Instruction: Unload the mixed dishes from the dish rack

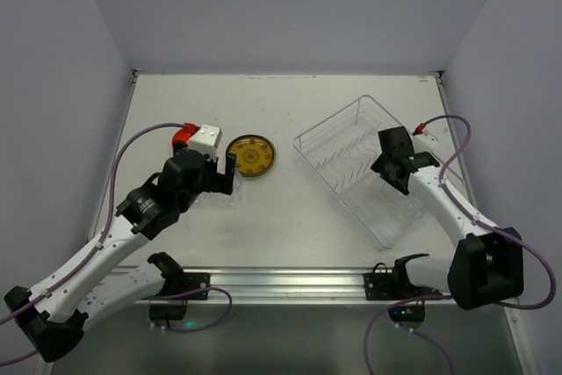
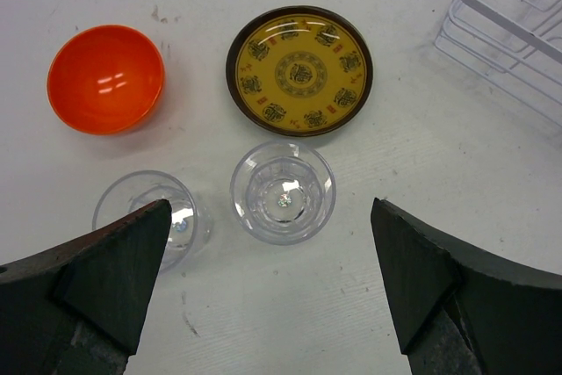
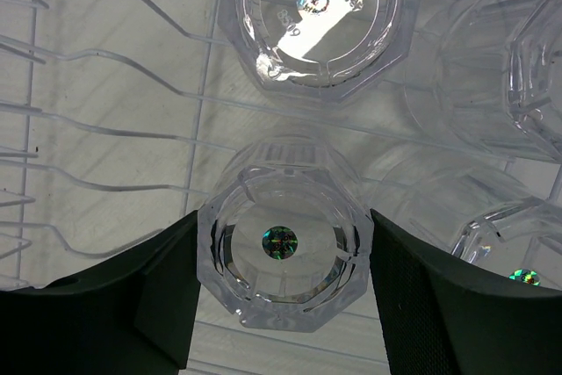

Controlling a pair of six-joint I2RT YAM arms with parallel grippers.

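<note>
In the left wrist view an orange bowl [image 2: 105, 78], an olive-yellow patterned plate [image 2: 299, 69] and two upright clear cups [image 2: 283, 191] [image 2: 145, 212] stand on the table. My left gripper [image 2: 268, 278] is open and empty well above and short of the cups. The plate [image 1: 250, 155] also shows in the top view beside the left gripper [image 1: 224, 173]. My right gripper [image 1: 391, 169] is inside the dish rack [image 1: 325, 142]. In the right wrist view it [image 3: 281, 261] is shut on an upside-down clear cup [image 3: 281, 217]. No black or lime-green plate is in view.
Three more upside-down clear cups [image 3: 320, 15] [image 3: 492, 68] [image 3: 509, 252] sit close around the held one. The wire plate holder [image 3: 105, 129] runs along the left of it. The rack's corner [image 2: 514, 6] lies right of the patterned plate.
</note>
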